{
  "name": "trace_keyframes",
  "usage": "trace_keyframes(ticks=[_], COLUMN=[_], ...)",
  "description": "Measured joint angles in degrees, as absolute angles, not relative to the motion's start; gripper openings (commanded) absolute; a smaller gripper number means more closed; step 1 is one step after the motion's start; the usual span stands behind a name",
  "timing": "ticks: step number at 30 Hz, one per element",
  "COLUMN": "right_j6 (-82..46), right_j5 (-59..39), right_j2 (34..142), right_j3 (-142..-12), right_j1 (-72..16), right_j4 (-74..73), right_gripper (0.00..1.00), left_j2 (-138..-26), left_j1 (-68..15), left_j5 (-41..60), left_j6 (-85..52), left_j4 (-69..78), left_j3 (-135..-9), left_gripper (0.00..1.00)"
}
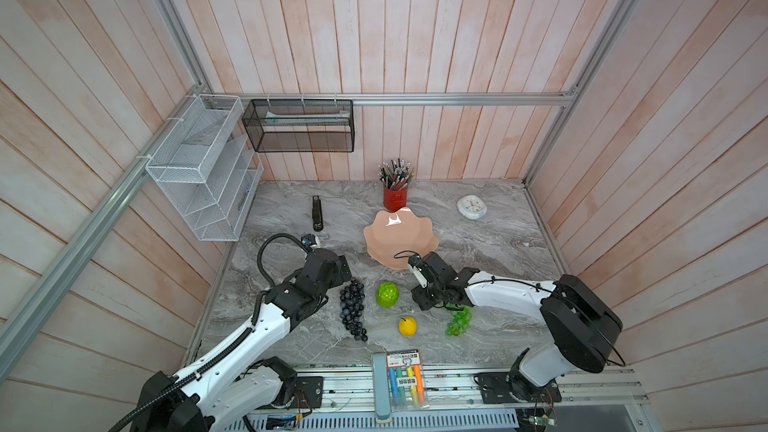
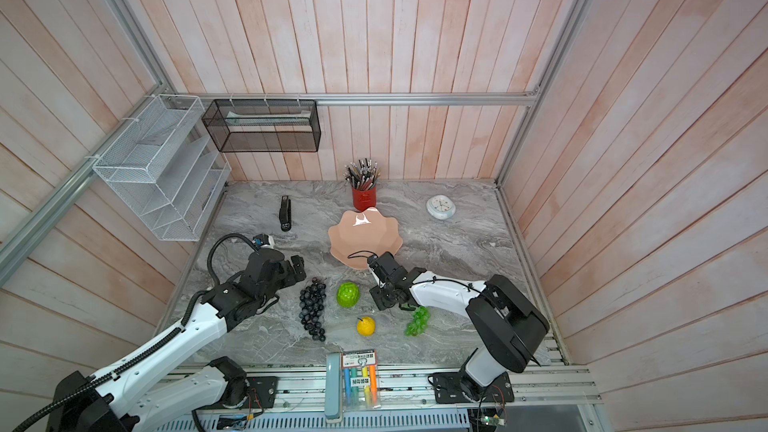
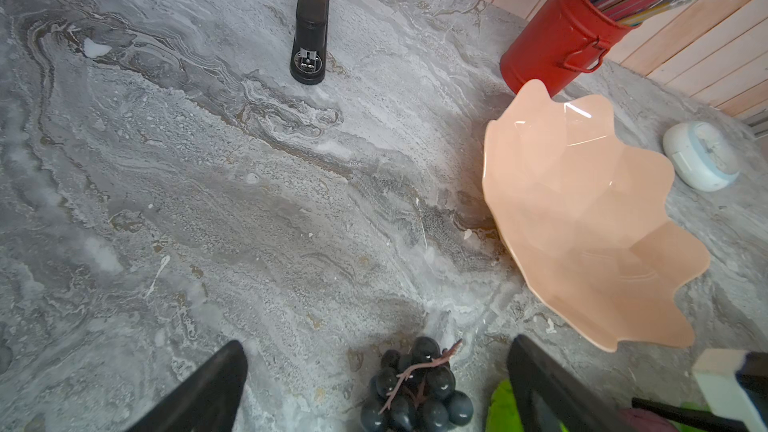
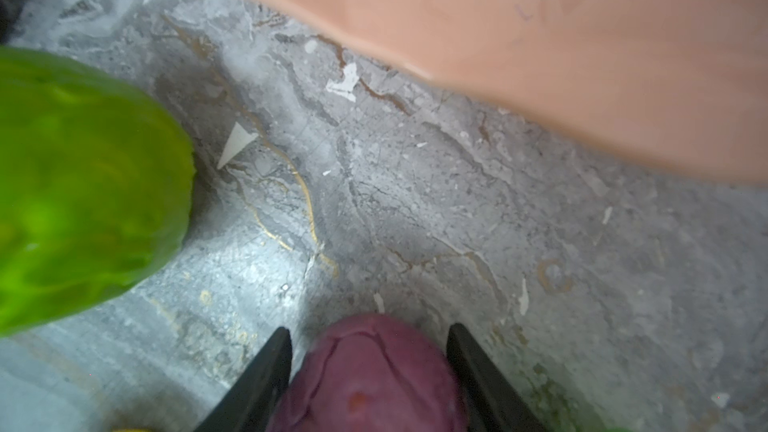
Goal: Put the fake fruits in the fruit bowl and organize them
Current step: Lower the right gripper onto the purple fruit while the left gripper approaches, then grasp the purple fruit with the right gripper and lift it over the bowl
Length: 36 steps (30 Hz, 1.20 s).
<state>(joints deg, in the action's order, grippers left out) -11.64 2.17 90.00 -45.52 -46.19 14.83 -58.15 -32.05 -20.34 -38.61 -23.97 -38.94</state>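
Bowl [image 1: 376, 234] empty, nothing placed yet. My right claw [image 4: 369, 328] straddles purple fruit [image 4: 370, 376] on table [image 1: 478, 251] near bowl, can't tell if clamped. Left claw [image 3: 377, 342] wide open by dark grapes [image 1: 353, 311]. All five left.

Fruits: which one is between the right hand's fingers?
The small purple fruit, flanked by the black fingers of the right hand in the right wrist view. The dark grapes, green grapes, bumpy green fruit and yellow fruit all lie outside them.
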Motion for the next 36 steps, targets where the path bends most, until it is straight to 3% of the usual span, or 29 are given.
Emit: trace_keyframes(ticks=[2, 7, 22, 27, 36], right_j6=[-11.62, -11.75, -9.15, -8.56, -5.3], right_j5=[1.87, 1.54, -1.61, -3.7, -3.66], right_j2=[90.0, 88.49, 84.14, 91.33, 111.42], right_j3=[-45.52, -45.71, -64.47, -71.46, -85.86], right_j1=[-46.19, -46.19, -38.85, -33.67, -33.21], right_j4=[14.87, 16.73, 23.16, 20.16, 18.94], right_gripper=[0.4, 0.34, 0.34, 0.34, 0.34], left_j2=[-58.3, -58.35, -58.02, -57.89, -55.05], left_j1=[-32.05, -32.05, -32.05, -32.05, -32.05], left_j5=[-20.34, -20.36, -20.4, -20.38, -20.36], left_j6=[-38.61, -38.61, -38.63, -38.65, -38.76], left_j4=[-23.99, -23.99, -24.08, -24.77, -28.34], left_j3=[-38.94, -38.96, -38.98, -38.98, -39.46], left_gripper=[1.0, 1.0, 1.0, 1.0, 1.0])
